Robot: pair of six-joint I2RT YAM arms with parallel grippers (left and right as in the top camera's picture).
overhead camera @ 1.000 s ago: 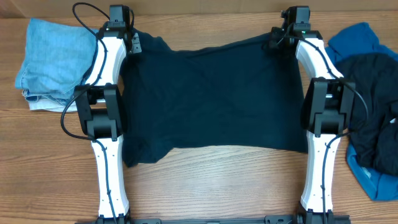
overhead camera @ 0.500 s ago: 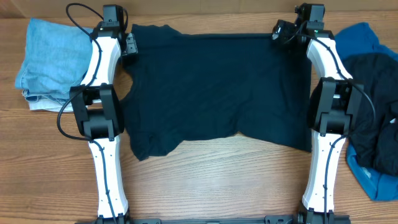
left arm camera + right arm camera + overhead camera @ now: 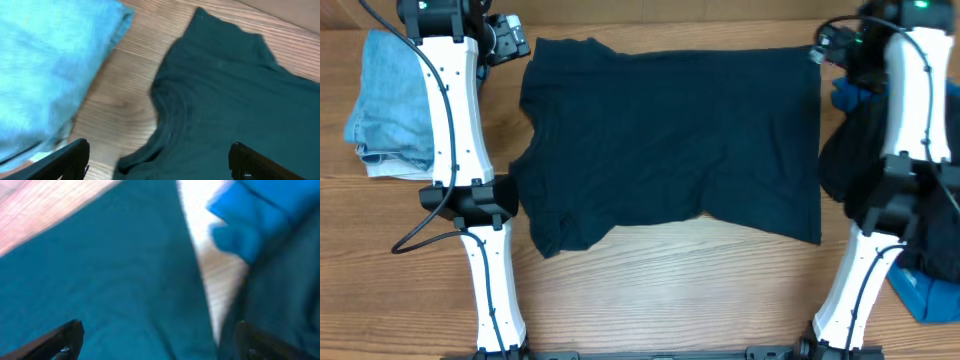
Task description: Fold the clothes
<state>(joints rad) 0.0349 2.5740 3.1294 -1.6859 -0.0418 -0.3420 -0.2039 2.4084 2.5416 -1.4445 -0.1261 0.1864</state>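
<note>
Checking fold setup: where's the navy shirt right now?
Overhead view: the navy shirt lies spread flat mid-table between the left arm and right arm, pale-blue pile on its left, dark-and-blue heap on its right.

1. We log the dark shirt [image 3: 670, 140] as released; its far edge still lies uneven at the left.
2. We log the left gripper [image 3: 508, 38] as opened, off the shirt and swung outward.
3. We log the right gripper [image 3: 830, 45] as opened, off the shirt and swung over the side pile [image 3: 842, 165].
</note>
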